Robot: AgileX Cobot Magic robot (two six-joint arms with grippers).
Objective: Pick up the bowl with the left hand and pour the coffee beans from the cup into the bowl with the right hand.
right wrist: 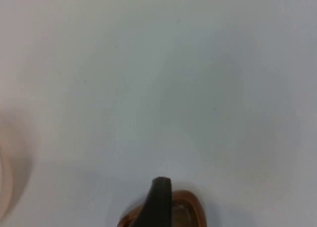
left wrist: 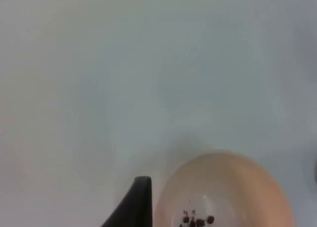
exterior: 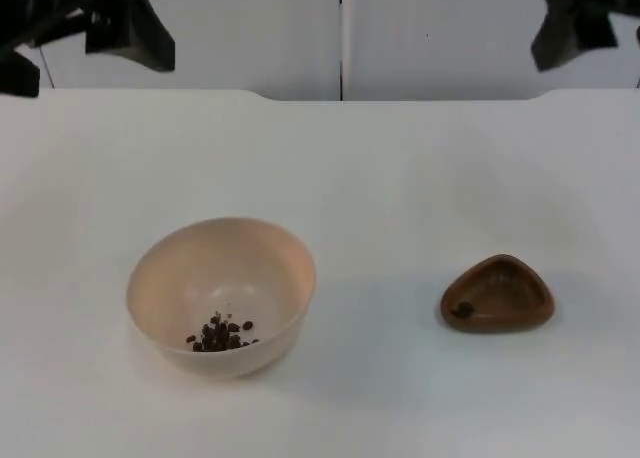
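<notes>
Cream-coloured and round, the bowl (exterior: 221,296) is seen standing upright on the white table (exterior: 380,178) toward the left front, with a small heap of dark coffee beans (exterior: 221,334) gathered at the near side of its floor. Well apart from it, to the right, the brown cup (exterior: 497,295) — a low, rounded-triangular wooden vessel — is set upright on the table; a dark speck that may be a single bean is seen inside its left edge, though this cannot be made out for certain.

Both arms are held raised at the far corners, above the table's back edge by the grey partition wall (exterior: 340,33). The left gripper (exterior: 128,40) is seen high and well behind the bowl, touching nothing; its fingers are apart. The right gripper (exterior: 562,33) is likewise held high and well behind the cup, clear of it, and its fingers are partly open.

From the left wrist view, the bowl (left wrist: 223,192) and its beans (left wrist: 197,220) are seen below, just beside one black fingertip (left wrist: 133,202) in the picture, with bare table beyond. From the right wrist view, the cup's rim (right wrist: 190,209) is seen partly behind a black fingertip (right wrist: 158,199), and a pale blur of the bowl (right wrist: 7,177) is seen at the edge.
</notes>
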